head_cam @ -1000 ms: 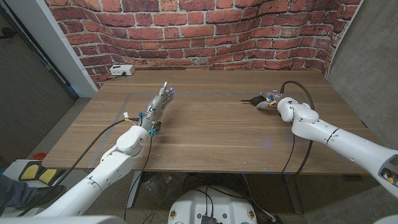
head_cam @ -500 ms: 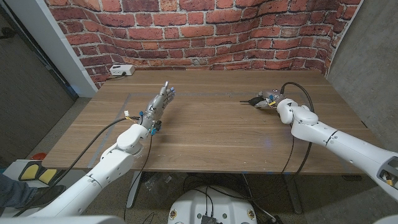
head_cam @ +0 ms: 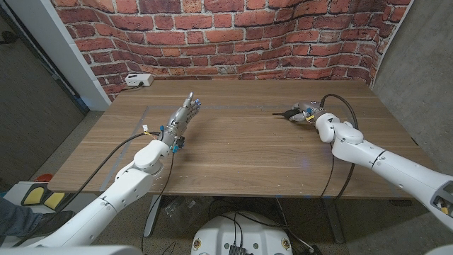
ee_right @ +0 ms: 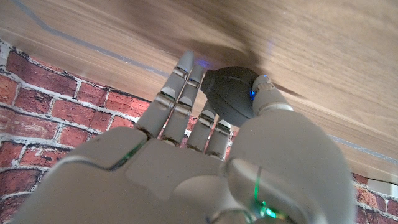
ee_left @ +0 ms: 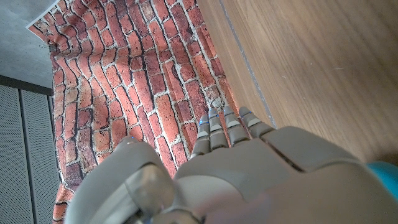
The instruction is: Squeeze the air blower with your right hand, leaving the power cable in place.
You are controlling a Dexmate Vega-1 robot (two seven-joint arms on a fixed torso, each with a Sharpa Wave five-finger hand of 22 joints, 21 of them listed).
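The air blower [head_cam: 289,114] is a small dark rubber bulb with a thin nozzle, lying at the right rear of the wooden table [head_cam: 241,152]. My right hand [head_cam: 309,113] is wrapped around it. In the right wrist view the dark bulb [ee_right: 229,94] sits between the fingers [ee_right: 180,93] and the thumb of my right hand [ee_right: 186,149], which presses on its side. My left hand [head_cam: 182,117] hovers over the left middle of the table with its fingers straight and nothing in it. The left wrist view shows that left hand [ee_left: 242,162] stretched toward the brick wall.
A white box [head_cam: 138,80] with a cord lies at the table's back left corner. A brick wall [head_cam: 233,35] stands right behind the table. A thin pale line [head_cam: 226,107] runs across the tabletop near the back. A concrete wall borders the right side.
My right hand has shifted a little back and to the right on the blower, with the nozzle staying about where it was. The left arm has hardly moved.
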